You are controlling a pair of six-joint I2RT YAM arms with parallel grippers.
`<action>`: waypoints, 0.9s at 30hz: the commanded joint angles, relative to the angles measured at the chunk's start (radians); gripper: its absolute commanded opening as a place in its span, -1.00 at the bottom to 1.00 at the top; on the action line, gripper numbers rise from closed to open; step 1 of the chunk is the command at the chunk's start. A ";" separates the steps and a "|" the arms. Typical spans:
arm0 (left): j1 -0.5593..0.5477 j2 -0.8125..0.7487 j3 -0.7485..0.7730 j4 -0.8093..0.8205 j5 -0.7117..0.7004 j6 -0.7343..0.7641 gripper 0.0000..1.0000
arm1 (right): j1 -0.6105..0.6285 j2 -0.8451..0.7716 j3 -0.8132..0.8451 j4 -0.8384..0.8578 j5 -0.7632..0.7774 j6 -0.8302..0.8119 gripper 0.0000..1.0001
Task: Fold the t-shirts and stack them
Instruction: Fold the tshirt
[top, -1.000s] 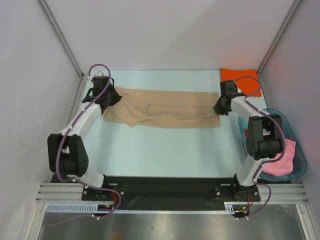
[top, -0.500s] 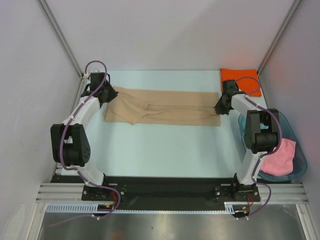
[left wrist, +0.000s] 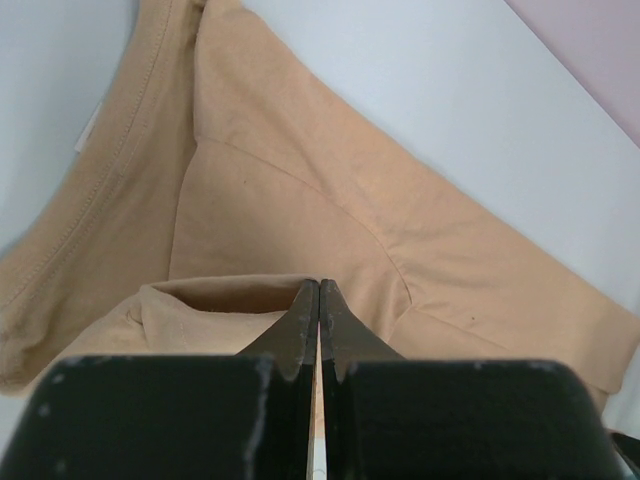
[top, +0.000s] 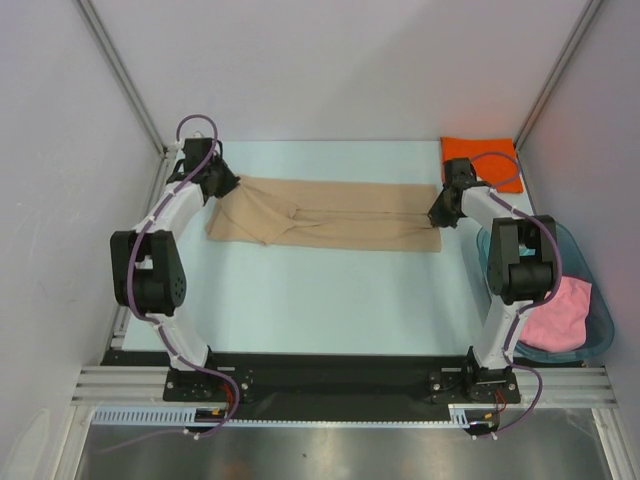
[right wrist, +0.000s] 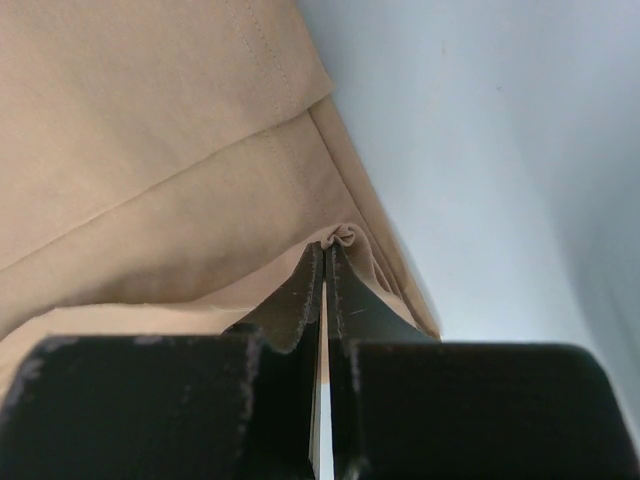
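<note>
The tan t-shirt (top: pixel 330 222) lies stretched across the far half of the table, folded lengthwise. My left gripper (top: pixel 222 187) pinches its left end and is shut on a raised fold of tan cloth (left wrist: pixel 215 300). At the right end my right gripper (top: pixel 438 213) is shut on a bunched edge of the same shirt (right wrist: pixel 345 237). An orange t-shirt (top: pixel 482 160) lies folded at the far right corner. In the teal tub (top: pixel 598 305) lies the pink t-shirt (top: pixel 562 318).
The tub stands at the table's right edge beside the right arm. White walls with metal frame posts (top: pixel 120 70) close in the table on the left, back and right. The black base rail (top: pixel 330 375) runs along the near edge.
The left arm has carried the tan shirt's left end farther from its base. The left gripper moved down and back toward the far left corner, and the shirt's near edge now lies straighter.
</note>
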 commanded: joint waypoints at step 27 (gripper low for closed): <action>0.057 0.088 0.104 0.004 0.030 0.001 -0.99 | -0.023 0.086 0.105 0.028 -0.009 -0.005 -1.00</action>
